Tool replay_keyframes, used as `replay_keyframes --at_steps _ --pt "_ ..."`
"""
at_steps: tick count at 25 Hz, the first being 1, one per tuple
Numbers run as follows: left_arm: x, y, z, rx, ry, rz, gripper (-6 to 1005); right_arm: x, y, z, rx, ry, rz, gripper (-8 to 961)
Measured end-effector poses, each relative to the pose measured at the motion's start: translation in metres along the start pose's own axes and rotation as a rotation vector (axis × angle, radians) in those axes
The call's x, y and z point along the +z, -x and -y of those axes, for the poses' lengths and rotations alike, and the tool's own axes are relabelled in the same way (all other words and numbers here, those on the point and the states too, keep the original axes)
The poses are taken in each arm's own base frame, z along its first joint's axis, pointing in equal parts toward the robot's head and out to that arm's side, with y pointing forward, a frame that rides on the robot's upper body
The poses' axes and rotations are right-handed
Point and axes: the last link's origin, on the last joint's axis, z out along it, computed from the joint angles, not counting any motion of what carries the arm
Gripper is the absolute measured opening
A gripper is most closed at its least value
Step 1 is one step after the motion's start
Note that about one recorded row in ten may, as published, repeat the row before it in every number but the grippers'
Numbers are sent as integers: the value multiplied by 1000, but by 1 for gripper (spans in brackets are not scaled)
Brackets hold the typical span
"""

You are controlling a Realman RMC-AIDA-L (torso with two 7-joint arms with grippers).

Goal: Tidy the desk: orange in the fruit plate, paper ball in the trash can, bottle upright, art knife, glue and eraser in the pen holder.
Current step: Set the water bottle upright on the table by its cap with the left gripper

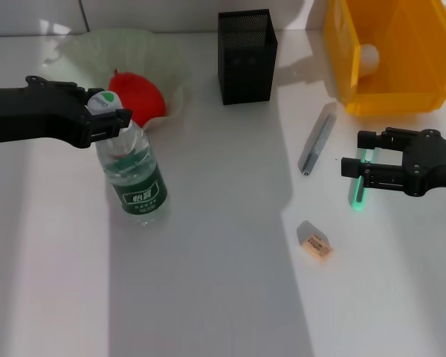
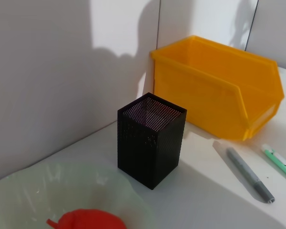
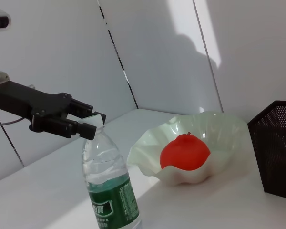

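Observation:
My left gripper [image 1: 110, 113] is shut on the cap of the clear bottle [image 1: 137, 182] with a green label, which stands upright. The right wrist view shows the same grip [image 3: 89, 126] on the bottle [image 3: 109, 188]. The orange [image 1: 137, 93] lies in the pale green fruit plate [image 1: 89, 46]. My right gripper [image 1: 359, 154] is open, its fingers well above the green glue stick [image 1: 355, 195] on the table. The grey art knife [image 1: 317, 138] lies left of it, and the eraser [image 1: 314, 242] lies nearer me. The black mesh pen holder [image 1: 247, 58] stands at the back. The white paper ball [image 1: 368, 56] lies in the yellow bin [image 1: 401, 89].
The yellow bin stands at the back right, close behind my right gripper. The left wrist view shows the pen holder [image 2: 151, 143], bin [image 2: 219, 90], knife [image 2: 250, 174] and glue [image 2: 279, 162]. A wall runs along the back of the table.

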Motion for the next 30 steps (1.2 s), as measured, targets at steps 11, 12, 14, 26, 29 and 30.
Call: replay_keyframes --at_steps 11,12,14,26,29,30 --pt "-6 -3 3 21 -17 -8 456 1 0 0 0 1 -1 725" --pt "-7 -3 4 22 -19 -10 452 1 0 0 3 2 -1 725" --pt "-7 -4 4 22 -20 -10 446 1 1 0 7 2 -1 725" --pt "-8 -5 6 23 -27 -16 429 1 2 0 6 3 -2 724" --pt "-6 -4 7 37 -29 -15 439 1 2 0 6 3 -2 725" --pt "-5 -3 7 44 -29 -14 444 1 2 0 6 3 -2 725"
